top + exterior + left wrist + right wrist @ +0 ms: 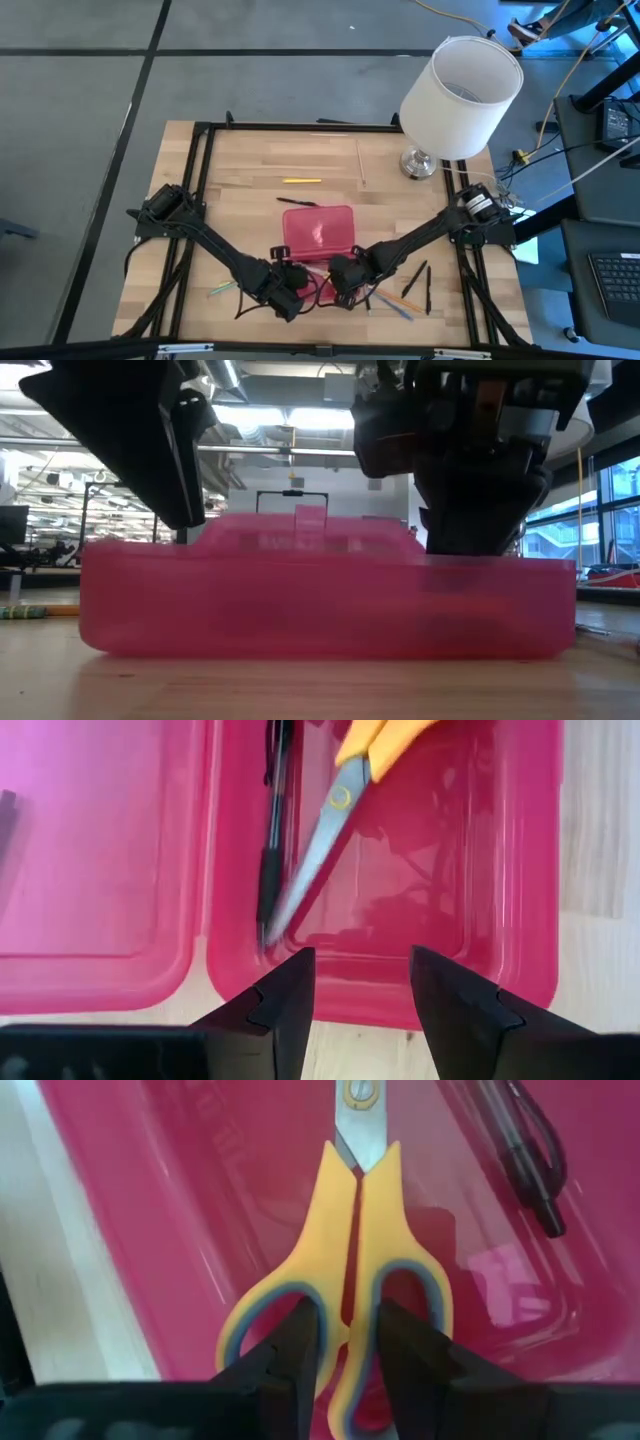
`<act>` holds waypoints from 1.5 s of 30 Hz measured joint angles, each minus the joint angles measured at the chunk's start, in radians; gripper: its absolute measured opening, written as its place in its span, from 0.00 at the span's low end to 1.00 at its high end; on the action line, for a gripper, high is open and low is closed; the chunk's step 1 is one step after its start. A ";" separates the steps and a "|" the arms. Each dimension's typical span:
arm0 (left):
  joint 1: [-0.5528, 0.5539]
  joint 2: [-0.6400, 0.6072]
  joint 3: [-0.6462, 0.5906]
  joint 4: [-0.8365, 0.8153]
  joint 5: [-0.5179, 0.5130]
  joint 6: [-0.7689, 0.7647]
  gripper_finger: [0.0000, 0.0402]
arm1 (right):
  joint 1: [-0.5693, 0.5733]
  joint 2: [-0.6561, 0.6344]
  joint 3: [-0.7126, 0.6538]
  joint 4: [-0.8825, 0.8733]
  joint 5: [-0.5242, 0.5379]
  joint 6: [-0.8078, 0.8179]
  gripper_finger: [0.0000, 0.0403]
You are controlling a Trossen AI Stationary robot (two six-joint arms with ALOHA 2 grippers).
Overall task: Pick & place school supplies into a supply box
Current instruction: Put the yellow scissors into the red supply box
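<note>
The red-pink supply box (318, 238) lies open on the table's near middle, its lid (100, 850) beside its tray (520, 920). In the tray lie a black pen (272, 840) and the yellow-handled scissors (330, 830). My right gripper (348, 1315) is shut on the scissors over the tray. My left gripper (362, 960) hovers open above the tray's rim, touching nothing. A yellow pencil (300, 181) and a dark pen (300, 203) lie beyond the box. A green pencil (222, 290) lies to its left, and several pens (412, 285) to its right. My right gripper holds the scissors by their handles (362, 1280), one finger (300, 1345) in each loop, pinching the two inner bars together. The fingers run along the scissors' length. The blades (360, 1120) point away into the tray; whether their tip rests on its floor, I cannot tell.
A white lampshade on a metal foot (455, 100) stands at the table's far right corner. A black frame (205, 160) borders the wooden table. In the low view the box wall (330, 600) fills the foreground, with both arms above it.
</note>
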 joint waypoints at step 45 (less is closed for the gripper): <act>0.000 0.000 0.001 -0.030 -0.008 0.009 0.39 | -0.008 0.009 -0.004 0.030 0.050 0.203 0.40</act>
